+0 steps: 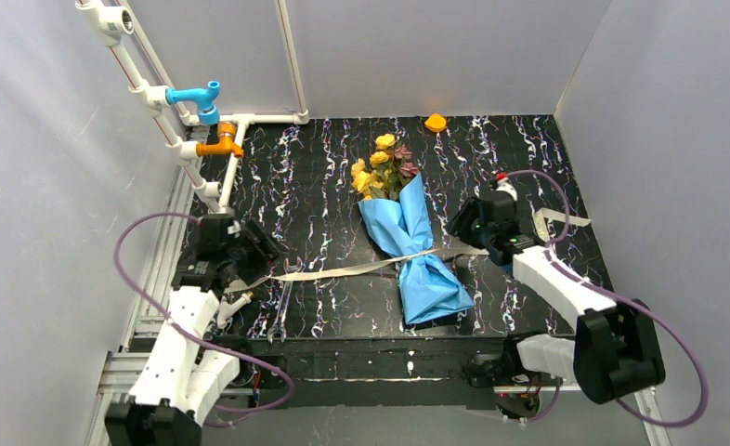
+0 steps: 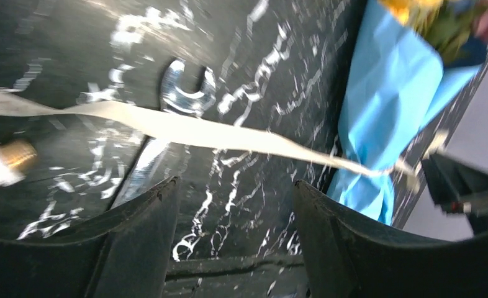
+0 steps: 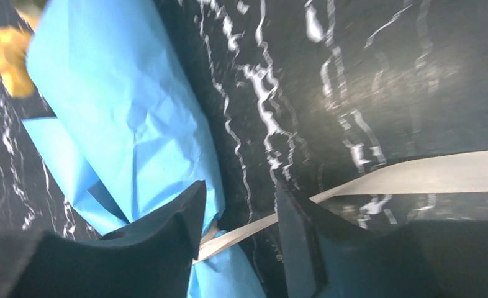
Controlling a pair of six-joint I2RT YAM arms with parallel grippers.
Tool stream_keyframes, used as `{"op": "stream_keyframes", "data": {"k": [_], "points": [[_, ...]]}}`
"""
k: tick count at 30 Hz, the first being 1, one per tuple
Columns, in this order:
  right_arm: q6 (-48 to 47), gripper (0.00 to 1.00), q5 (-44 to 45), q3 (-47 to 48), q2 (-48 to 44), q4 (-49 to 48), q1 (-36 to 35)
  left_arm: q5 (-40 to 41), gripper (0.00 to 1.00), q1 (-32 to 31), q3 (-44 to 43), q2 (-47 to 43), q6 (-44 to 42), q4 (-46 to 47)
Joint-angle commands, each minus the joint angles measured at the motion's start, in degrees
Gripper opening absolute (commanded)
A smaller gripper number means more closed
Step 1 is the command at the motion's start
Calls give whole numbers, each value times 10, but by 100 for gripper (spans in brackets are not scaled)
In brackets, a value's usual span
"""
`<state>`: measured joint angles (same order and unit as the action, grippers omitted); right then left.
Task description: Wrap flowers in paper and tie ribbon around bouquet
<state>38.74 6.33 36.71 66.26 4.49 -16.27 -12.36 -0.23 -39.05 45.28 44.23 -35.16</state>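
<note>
Bouquet (image 1: 403, 228) | ribbon (image 1: 343, 270) crossing its waist | left claw (image 2: 235, 183), right claw (image 3: 239, 186) gaping empty | you should be gripping both ribbon ends evenly, pulling gently.

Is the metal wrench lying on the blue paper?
No, the wrench lies on the dark table, left of the paper and apart from it.

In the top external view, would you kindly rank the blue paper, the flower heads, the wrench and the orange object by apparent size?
1. blue paper
2. flower heads and wrench, hard to separate: the wrench is longer but thinner
3. orange object
</note>
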Motion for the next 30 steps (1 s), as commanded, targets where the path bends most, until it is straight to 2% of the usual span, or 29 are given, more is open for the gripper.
{"op": "stream_keyframes", "data": {"k": [1, 6, 16, 18, 20, 24, 27, 30], "points": [[30, 50, 31, -4, 54, -73, -73, 19, 63, -106, 2, 69, 20, 77], [61, 48, 43, 14, 109, -106, -137, 27, 63, -172, -16, 142, 15, 108], [126, 50, 22, 77, 185, -135, -194, -2, 61, -195, -107, 218, -52, 115], [108, 53, 37, 97, 181, -100, -198, 0, 61, -207, -136, 232, -75, 105], [63, 60, 78, 120, 159, -41, -194, 9, 61, -221, -160, 242, -98, 93], [-46, 85, 196, 176, 112, 127, -171, 20, 60, -240, -180, 250, -141, 72], [-55, 96, 282, 192, 84, 243, -143, 25, 60, -245, -175, 239, -171, 60], [-3, 98, 295, 165, 51, 311, -84, 29, 59, -246, -163, 218, -199, 41]]}}
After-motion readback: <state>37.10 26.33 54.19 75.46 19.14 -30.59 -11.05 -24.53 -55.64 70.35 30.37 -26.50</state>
